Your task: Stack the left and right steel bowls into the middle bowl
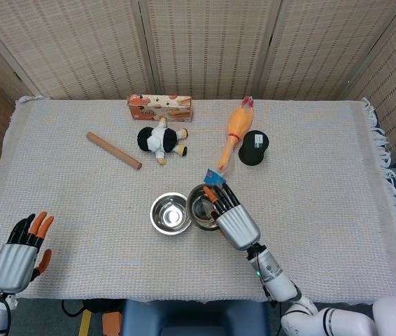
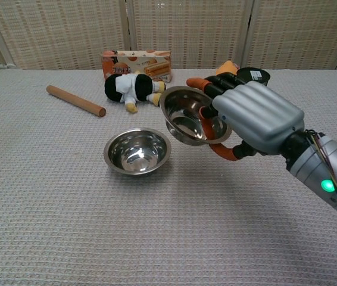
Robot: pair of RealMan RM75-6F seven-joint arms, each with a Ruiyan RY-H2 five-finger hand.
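Observation:
My right hand (image 1: 229,218) (image 2: 249,116) grips a steel bowl (image 1: 201,208) (image 2: 186,117) by its rim, fingers inside and thumb beneath. The bowl is lifted off the cloth and tilted, just right of and above the middle steel bowl (image 1: 171,213) (image 2: 137,151), which sits empty on the table. My left hand (image 1: 22,253) hovers above the table's front left corner, fingers apart, holding nothing. I see only these two steel bowls.
At the back lie a wooden rolling pin (image 1: 113,150), a snack box (image 1: 159,107), a black-and-white plush toy (image 1: 161,141), a rubber chicken (image 1: 234,131) with a blue tag (image 1: 214,177), and a black mesh cup (image 1: 255,147). The woven cloth (image 1: 324,175) covers the table.

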